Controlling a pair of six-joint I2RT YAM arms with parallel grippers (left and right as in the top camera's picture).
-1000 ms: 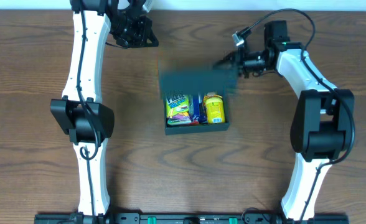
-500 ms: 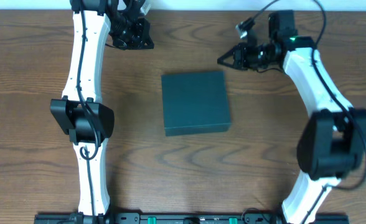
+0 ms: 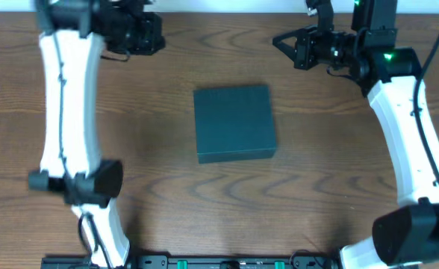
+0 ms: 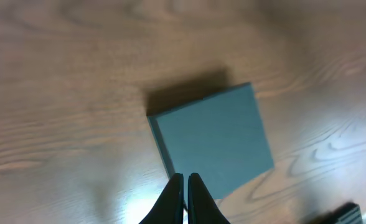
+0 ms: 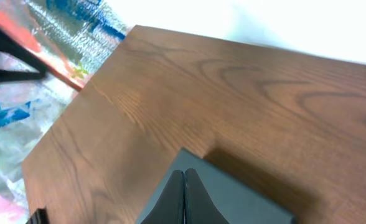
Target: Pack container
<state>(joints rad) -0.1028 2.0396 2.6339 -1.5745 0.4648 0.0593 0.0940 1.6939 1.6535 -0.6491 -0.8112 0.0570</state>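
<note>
Well, you have the container [image 3: 233,123] lying flat near the middle of the table [image 3: 167,194], its lid folded down shut, so from overhead only the plain dark teal top and a thin strip of the near wall show. It sits roughly square to the table edges, between your two arms, and nothing touches it.

Your left gripper [image 4: 184,182] is up by the far edge on the left side, well apart from the box. In the left wrist view its two dark fingers stand closed against each other with only a hairline seam between them, and they grip nothing. That camera looks down on the container, whose closed lid fills the centre of the picture, with a soft shadow along its upper edge.

Your right gripper [image 3: 281,40] is also near the far edge, on the right side, its tip pointing toward the left and clear of the box. In the right wrist view its fingers are likewise pressed together into one narrow point, empty. Behind them you see one corner of the container on the wood. Past the table's edge, at the left of that view, there is blurred colourful clutter [image 5: 21,87] that you cannot make out.
</note>
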